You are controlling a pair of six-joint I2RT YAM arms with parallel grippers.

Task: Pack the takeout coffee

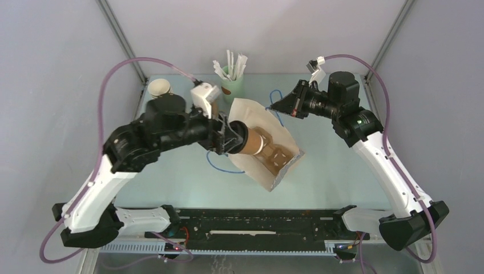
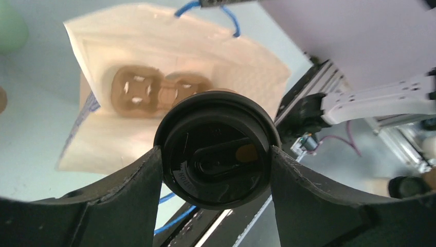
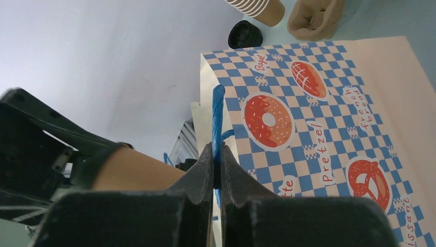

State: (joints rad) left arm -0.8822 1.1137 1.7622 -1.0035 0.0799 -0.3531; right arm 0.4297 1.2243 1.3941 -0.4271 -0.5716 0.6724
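Two arms: the left gripper [image 1: 228, 138] and the right gripper [image 1: 278, 106] meet at one paper bag [image 1: 246, 109] standing upright in the middle of the table [image 1: 337, 171].
Left claw: clamped on the takeout coffee [image 1: 257, 141], with a dark finger [image 2: 136, 182] pressed against each side of its round black lid [image 2: 216, 146].
Coffee: held sideways above the table at the bag's open mouth, with the lid toward the left wrist and the base pointing into the bag.
Right claw: pinched together on the bag's blue handle [image 3: 218, 110] at the far rim, with the cord running straight up between the fingertips.
Bag: cream inside. The outside has blue checks printed with doughnuts and pretzels.
Inside the bag: a brown cardboard carrier [image 2: 154, 92] lies on the bottom, beyond the cup's base.
Far-left corner: a stack of lidless cups [image 1: 160, 87] stands with a loose black lid [image 3: 245, 34] just beside it.
Back edge: a green cup [image 1: 232, 87] stands upright behind the bag, filled with white sticks.
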